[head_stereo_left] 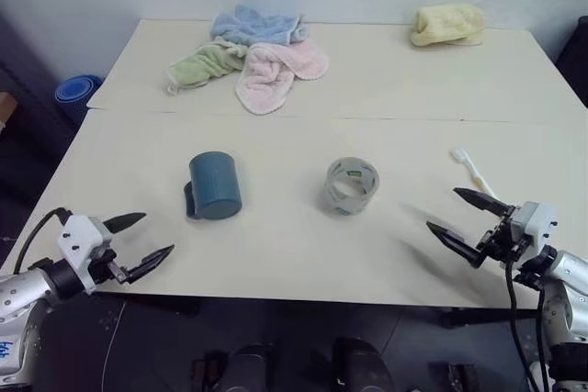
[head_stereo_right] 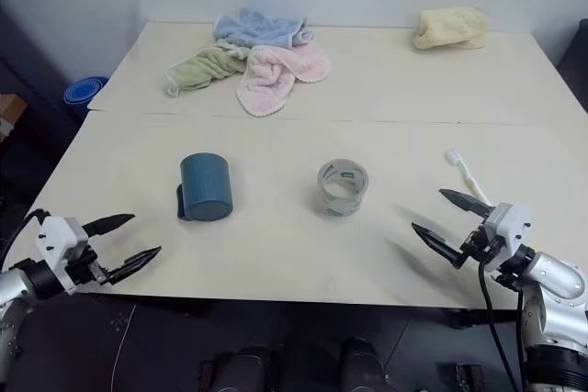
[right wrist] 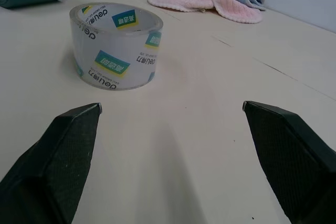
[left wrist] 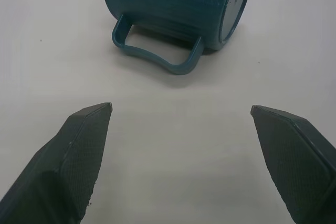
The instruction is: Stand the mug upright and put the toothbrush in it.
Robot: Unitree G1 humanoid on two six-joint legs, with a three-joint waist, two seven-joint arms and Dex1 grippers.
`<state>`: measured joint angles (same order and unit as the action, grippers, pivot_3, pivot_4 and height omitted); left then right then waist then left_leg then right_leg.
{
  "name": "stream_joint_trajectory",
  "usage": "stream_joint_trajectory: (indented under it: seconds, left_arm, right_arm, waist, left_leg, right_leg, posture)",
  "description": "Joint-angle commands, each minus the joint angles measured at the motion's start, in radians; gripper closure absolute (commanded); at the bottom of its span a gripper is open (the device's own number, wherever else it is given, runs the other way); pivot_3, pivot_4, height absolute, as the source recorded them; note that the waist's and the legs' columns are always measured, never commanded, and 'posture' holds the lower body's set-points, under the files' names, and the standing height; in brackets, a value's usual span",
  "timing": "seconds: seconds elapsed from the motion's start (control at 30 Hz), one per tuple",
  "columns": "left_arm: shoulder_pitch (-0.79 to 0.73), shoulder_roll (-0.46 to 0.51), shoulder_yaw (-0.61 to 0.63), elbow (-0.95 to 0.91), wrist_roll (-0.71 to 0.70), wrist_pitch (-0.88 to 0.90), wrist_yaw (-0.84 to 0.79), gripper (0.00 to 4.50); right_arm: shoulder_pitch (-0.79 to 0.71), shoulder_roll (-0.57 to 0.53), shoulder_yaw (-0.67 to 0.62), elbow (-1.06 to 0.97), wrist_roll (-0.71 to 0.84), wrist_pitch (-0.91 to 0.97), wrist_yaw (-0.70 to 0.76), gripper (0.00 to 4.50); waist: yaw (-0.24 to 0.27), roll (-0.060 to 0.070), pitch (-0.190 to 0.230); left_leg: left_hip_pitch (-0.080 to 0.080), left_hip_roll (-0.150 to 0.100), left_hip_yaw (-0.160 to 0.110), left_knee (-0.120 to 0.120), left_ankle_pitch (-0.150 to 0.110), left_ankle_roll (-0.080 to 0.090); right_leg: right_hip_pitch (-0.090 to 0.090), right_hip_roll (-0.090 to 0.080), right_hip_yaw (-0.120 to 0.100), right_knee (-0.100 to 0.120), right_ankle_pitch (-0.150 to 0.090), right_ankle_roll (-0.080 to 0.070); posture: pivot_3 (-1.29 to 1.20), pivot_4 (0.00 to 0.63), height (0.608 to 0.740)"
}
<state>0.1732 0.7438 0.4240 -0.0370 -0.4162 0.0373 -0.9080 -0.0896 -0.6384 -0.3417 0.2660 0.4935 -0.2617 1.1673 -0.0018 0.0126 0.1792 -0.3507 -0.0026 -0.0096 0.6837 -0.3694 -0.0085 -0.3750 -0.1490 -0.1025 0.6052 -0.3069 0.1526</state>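
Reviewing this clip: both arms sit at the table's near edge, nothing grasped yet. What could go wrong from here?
1. The mug lies on its side with the handle toward the left gripper; a push from its open jaws may roll it rather than stand it.
2. The toothbrush lies flat just beyond the right gripper, partly hidden behind it; a thin, flat thing could slip from the jaws.
3. The tape roll sits between mug and toothbrush and could be knocked during the carry.
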Motion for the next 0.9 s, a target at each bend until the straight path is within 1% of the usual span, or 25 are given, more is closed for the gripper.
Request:
stream_joint_trajectory:
  seconds: [0.03, 0.13, 0.23, 0.47, 0.9]
  left_arm:
    - [0.0, 0.009, 0.018, -0.064, -0.036, 0.046, 0.005, 0.02]
    - [0.009, -0.001, 0.04, -0.124, -0.125, 0.132, -0.004, 0.02]
    - [0.027, -0.009, 0.049, -0.148, -0.116, 0.13, 0.009, 0.02]
    - [0.017, -0.019, 0.067, -0.18, -0.129, 0.157, 0.03, 0.02]
    - [0.029, -0.033, 0.062, -0.197, -0.122, 0.176, 0.036, 0.02]
  right_arm:
    - [-0.01, -0.014, -0.006, -0.019, 0.004, 0.006, -0.008, 0.0]
    - [-0.012, -0.004, 0.0, -0.035, 0.001, 0.016, -0.021, 0.0]
    - [-0.006, 0.004, 0.01, -0.054, -0.001, 0.02, -0.033, 0.0]
    - [-0.012, 0.016, 0.024, -0.078, 0.0, 0.028, -0.05, 0.0]
    - [-0.03, 0.015, 0.036, -0.056, -0.003, 0.018, -0.037, 0.0]
  waist:
    - [0.0, 0.0, 0.0]
    - [0.001, 0.0, 0.0]
    - [0.001, 0.0, 0.0]
    - [0.001, 0.0, 0.0]
    - [0.001, 0.0, 0.0]
  left_leg:
    - [0.0, 0.0, 0.0, 0.0, 0.0, 0.0]
    - [0.0, 0.0, 0.0, 0.0, 0.0, 0.0]
    - [0.0, 0.0, -0.001, 0.0, 0.0, 0.0]
    - [0.0, 0.0, 0.0, 0.0, 0.0, 0.0]
    - [0.0, 0.0, -0.001, 0.0, 0.0, 0.0]
  right_leg:
    - [0.0, 0.0, 0.0, 0.0, 0.0, 0.0]
    - [0.0, 0.0, 0.001, 0.0, 0.0, 0.0]
    - [0.0, 0.0, 0.0, 0.0, 0.0, 0.0]
    - [0.0, 0.0, 0.0, 0.0, 0.0, 0.0]
    - [0.0, 0.0, 0.0, 0.0, 0.0, 0.0]
  posture:
    - [0.0, 0.15, 0.74]
    - [0.0, 0.15, 0.74]
    - [0.0, 0.15, 0.74]
    - [0.0, 0.15, 0.74]
    - [0.0, 0.15, 0.74]
